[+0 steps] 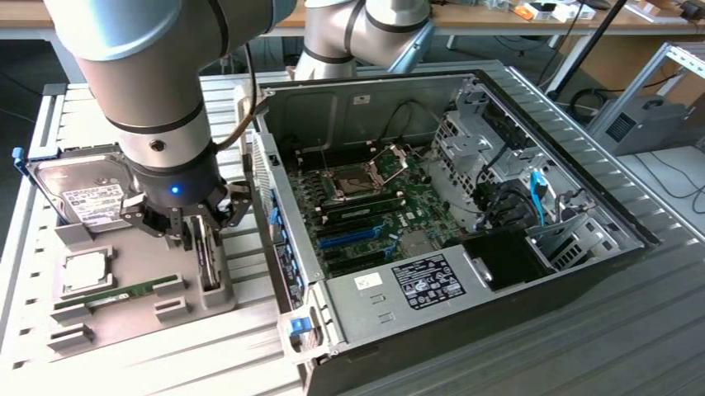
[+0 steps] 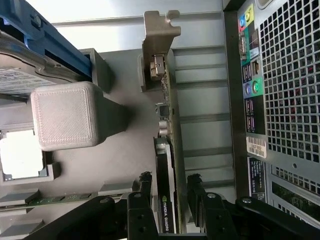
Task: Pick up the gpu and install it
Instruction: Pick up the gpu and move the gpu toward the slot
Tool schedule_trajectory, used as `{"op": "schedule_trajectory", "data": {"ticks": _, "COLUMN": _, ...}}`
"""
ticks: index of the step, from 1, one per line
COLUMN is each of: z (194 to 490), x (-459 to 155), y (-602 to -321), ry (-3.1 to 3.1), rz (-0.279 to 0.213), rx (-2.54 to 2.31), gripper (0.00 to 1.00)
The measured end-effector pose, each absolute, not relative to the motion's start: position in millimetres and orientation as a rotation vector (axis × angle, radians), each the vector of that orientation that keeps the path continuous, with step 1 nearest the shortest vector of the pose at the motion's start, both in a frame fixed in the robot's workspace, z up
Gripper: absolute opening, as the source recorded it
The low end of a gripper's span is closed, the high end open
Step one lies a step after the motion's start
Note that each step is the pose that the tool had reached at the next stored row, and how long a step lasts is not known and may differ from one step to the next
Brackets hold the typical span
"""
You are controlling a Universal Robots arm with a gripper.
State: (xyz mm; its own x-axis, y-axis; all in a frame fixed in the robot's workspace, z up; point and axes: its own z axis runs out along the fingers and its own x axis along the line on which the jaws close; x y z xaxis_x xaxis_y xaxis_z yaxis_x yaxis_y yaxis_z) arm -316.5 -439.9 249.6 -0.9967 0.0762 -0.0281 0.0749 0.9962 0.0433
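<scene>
The gpu stands on its long edge in a slot of the grey holder tray, beside the open computer case. In the wrist view the gpu shows edge-on, with its black face and its silvery end bracket at the far end. My gripper is lowered over the card. Seen from the wrist, the gripper is open and straddles the card, with a black finger close on each side and thin gaps showing. The card rests in the tray.
On the tray lie a silver hard drive, a CPU and a green RAM stick. A grey holder block stands near the card. Inside the case the motherboard has blue slots. The case's rear panel is close by.
</scene>
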Motion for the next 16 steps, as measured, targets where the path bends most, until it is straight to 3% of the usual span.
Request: {"op": "schedule_trajectory", "data": {"ticks": 16, "z": 239.7, "x": -318.1, "y": -432.8, "ry": 3.109, "rz": 0.065, "rx": 0.120, "gripper": 0.42}}
